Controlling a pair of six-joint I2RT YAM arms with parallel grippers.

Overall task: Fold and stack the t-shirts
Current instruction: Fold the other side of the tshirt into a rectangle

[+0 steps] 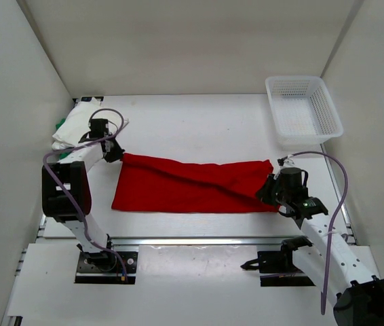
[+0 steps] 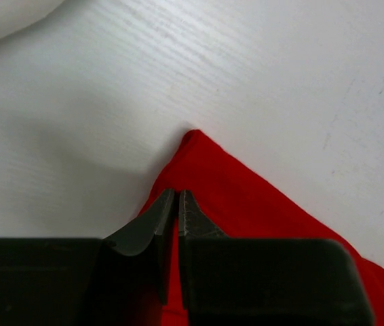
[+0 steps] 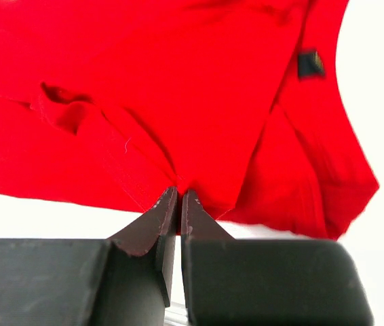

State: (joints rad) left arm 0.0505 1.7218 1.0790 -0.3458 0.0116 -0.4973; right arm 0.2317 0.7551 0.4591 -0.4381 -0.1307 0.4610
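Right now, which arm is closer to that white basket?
The right. The right fingers pinch the red shirt at its right end, just nearer the robot than the basket. The left fingers hold the shirt's far-left corner, well away on the opposite side.

No readable text, brand, number or sign anywhere. Only a small dark tag [image 3: 311,63] sewn on the red t-shirt [image 3: 178,88], toward the right in the right wrist view, too blurred to read.
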